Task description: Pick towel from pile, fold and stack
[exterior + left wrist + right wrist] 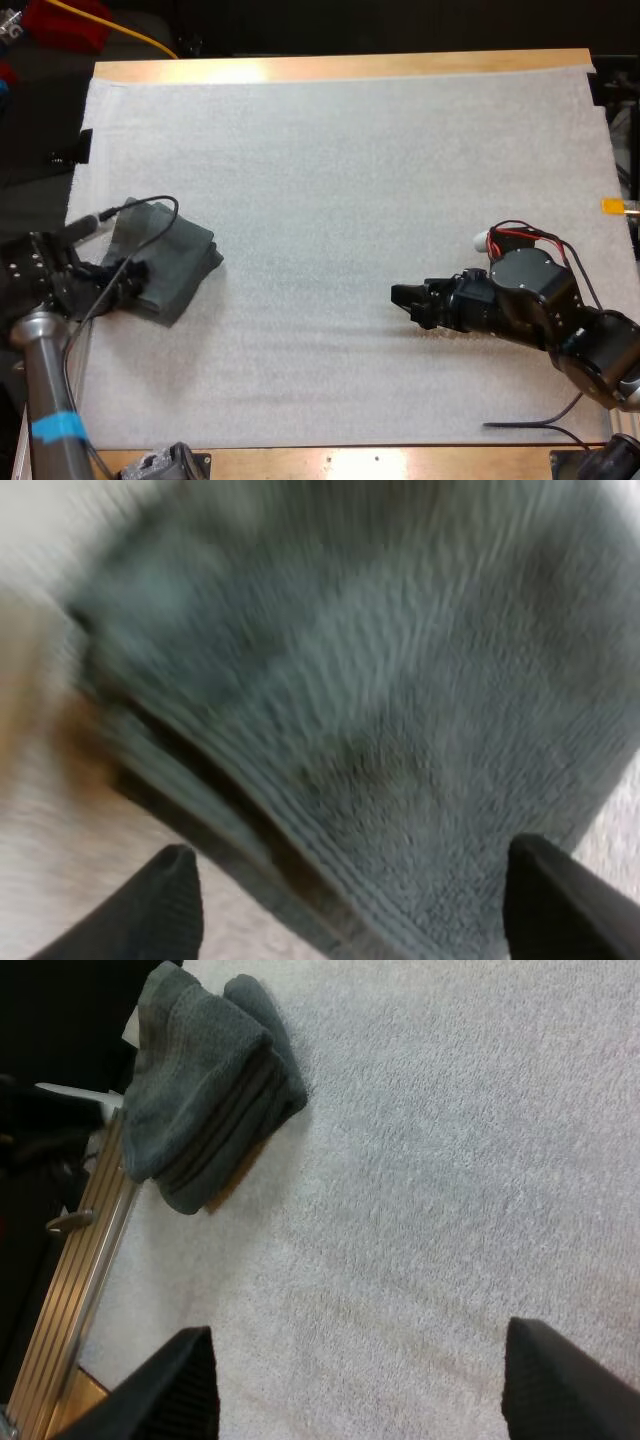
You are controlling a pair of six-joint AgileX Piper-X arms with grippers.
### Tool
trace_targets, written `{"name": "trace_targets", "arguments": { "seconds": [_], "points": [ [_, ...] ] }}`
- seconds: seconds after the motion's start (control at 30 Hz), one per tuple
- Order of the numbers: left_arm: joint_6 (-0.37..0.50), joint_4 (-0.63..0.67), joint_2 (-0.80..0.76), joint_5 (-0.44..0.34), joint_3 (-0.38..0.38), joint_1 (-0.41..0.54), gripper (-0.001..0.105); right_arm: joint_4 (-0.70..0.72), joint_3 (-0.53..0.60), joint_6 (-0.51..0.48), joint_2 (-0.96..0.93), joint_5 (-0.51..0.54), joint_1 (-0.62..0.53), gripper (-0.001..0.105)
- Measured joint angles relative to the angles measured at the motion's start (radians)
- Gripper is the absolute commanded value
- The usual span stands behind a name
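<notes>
- Overhead, in the high view, the folded towel stack (170, 258) lay at about nine o'clock on the white mat (350, 170), close to the mat's left edge, with one corner pointing toward three o'clock.
- The left gripper (125, 283) sat at the stack's seven o'clock side, its black fingers over the dark cloth. How far they were spread could not be read from this angle.
- The right gripper (405, 298) was at about four o'clock on the mat, pointing toward nine o'clock over bare mat, well apart from the stack. The wooden table (340, 66) showed as a strip along the mat's twelve o'clock side.
- In the left wrist view, the left gripper (355, 852) hung close over the folded towel stack (380, 700). Its two fingers (165, 910) stood wide apart, with the stack's ribbed hem and layered edge running between them, and they clamped nothing.
- In the right wrist view, the right gripper (358, 1332) had its jaws spread wide over bare white mat (430, 1160), empty.
- Farther off lay the folded towel stack (205, 1100), several dark grey-green layers showing at its side, resting on the mat just beside the table edge (75, 1290).
</notes>
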Motion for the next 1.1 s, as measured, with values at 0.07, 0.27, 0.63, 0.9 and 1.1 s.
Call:
{"name": "trace_targets", "arguments": {
  "seconds": [0.07,0.27,0.63,0.9,1.1],
  "points": [
    [0.010,0.015,-0.048,-0.009,-0.029,0.000,0.062,0.000,0.000,0.000,0.000,0.000,0.000,0.059],
    [0.014,0.066,-0.155,0.001,-0.086,-0.005,0.062,0.000,0.000,0.000,0.000,0.000,0.000,0.059],
    [0.054,0.065,-0.203,0.025,-0.086,-0.177,0.062,0.000,0.000,0.000,0.000,0.000,0.000,0.059],
    [0.134,0.068,-0.242,-0.126,-0.086,-0.357,0.062,0.000,0.000,-0.011,0.000,0.000,0.000,0.059],
    [0.141,0.068,-0.280,-0.174,-0.086,-0.454,0.062,0.000,0.000,-0.101,0.000,0.008,0.000,0.059]
  ]
}}
